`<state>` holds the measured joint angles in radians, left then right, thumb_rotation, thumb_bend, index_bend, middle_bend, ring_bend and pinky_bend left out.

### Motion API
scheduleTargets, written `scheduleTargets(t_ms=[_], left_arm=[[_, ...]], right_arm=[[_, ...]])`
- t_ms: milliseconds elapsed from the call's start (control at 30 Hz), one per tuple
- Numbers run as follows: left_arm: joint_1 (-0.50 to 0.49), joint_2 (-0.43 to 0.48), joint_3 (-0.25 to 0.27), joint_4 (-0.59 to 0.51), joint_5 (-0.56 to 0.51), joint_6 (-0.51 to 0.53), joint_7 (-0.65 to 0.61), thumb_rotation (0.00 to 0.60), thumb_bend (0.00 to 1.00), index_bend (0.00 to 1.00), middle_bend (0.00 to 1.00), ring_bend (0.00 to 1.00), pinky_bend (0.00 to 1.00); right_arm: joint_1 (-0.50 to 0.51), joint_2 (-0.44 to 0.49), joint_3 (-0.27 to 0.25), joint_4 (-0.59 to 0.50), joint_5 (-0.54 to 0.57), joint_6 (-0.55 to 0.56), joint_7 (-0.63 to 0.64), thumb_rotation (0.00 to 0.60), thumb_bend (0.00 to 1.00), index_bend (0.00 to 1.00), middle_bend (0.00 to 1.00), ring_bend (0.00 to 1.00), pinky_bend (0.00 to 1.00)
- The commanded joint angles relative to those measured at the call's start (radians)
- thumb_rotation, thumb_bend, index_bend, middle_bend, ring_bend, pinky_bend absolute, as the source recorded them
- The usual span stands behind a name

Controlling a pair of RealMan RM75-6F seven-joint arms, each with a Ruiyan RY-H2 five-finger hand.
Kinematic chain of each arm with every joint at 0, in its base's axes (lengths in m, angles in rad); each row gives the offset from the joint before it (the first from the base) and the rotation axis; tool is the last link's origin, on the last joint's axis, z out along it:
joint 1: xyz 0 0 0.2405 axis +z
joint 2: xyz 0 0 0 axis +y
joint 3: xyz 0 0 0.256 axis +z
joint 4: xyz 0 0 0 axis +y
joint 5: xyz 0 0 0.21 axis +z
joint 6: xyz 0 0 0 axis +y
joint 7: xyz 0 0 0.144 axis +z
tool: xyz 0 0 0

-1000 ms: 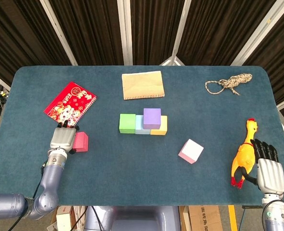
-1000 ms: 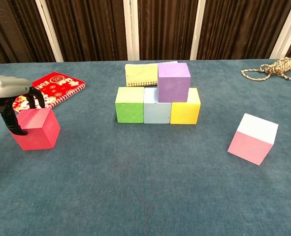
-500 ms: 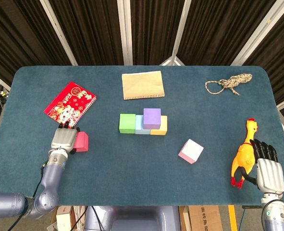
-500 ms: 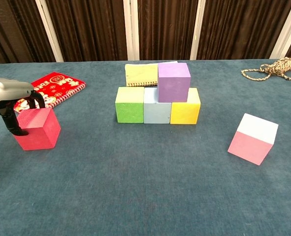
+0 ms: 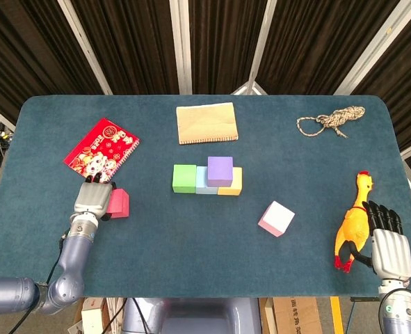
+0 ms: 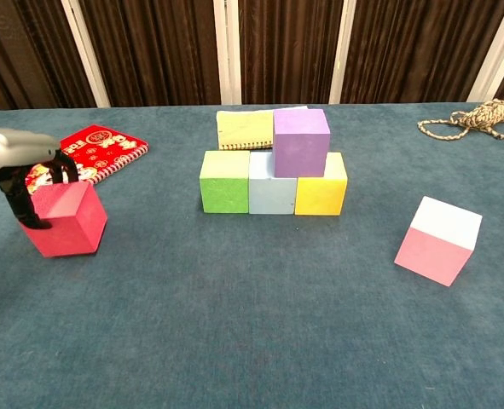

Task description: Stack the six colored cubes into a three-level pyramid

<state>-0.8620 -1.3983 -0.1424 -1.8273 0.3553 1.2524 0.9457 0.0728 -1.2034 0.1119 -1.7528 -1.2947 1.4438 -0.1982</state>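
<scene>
Left hand (image 5: 94,200) gripping red cube (image 6: 66,219), blue felt table (image 5: 191,236), dark curtains (image 5: 129,42) behind

A: Where is the left hand (image 6: 17,170)?
B: At nine o'clock, gripping the red cube (image 6: 66,219), which sits tilted.
A: And the stack?
B: Green cube (image 6: 225,181), blue cube (image 6: 272,185) and yellow cube (image 6: 322,185) touch in a row; the purple cube (image 6: 301,141) sits on top. The pink cube (image 6: 437,239) lies at four o'clock.

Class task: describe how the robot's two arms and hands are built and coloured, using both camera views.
The left hand has a silver-grey metal back with black fingers, on a glossy blue-grey rounded arm with a thin black cable alongside. The right hand looks the same: a silver-grey back and black fingers. Little of its arm shows.
</scene>
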Motion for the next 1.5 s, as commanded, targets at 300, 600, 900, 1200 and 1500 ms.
scheduleTargets(t_ms=[300, 600, 900, 1200, 1500], left_arm=[[-0.099, 0.167, -0.072, -0.035, -0.064, -0.190, 0.039, 0.600, 0.46, 0.36, 0.40, 0.06, 0.09], [-0.229, 0.231, -0.125, 0.051, -0.148, -0.404, 0.014, 0.600, 0.45, 0.37, 0.39, 0.06, 0.09], [-0.337, 0.209, -0.110, 0.172, -0.226, -0.498, -0.025, 0.600, 0.43, 0.36, 0.38, 0.06, 0.09], [-0.435, 0.210, -0.086, 0.237, -0.313, -0.541, -0.067, 0.600, 0.43, 0.34, 0.34, 0.05, 0.09], [-0.526, 0.232, -0.040, 0.218, -0.400, -0.522, -0.061, 0.600, 0.41, 0.33, 0.33, 0.05, 0.09]], right_arm=[[0.002, -0.014, 0.009, 0.006, 0.029, 0.003, -0.033, 0.600, 0.34, 0.08, 0.09, 0.00, 0.00], [0.002, -0.034, 0.015, 0.004, 0.042, 0.026, -0.091, 0.600, 0.34, 0.08, 0.09, 0.00, 0.00], [-0.002, -0.043, 0.018, 0.006, 0.059, 0.039, -0.122, 0.600, 0.34, 0.08, 0.09, 0.00, 0.00], [0.002, -0.053, 0.025, 0.018, 0.081, 0.034, -0.140, 0.600, 0.34, 0.08, 0.09, 0.00, 0.00], [0.009, -0.055, 0.024, 0.024, 0.089, 0.014, -0.133, 0.600, 0.34, 0.08, 0.09, 0.00, 0.00]])
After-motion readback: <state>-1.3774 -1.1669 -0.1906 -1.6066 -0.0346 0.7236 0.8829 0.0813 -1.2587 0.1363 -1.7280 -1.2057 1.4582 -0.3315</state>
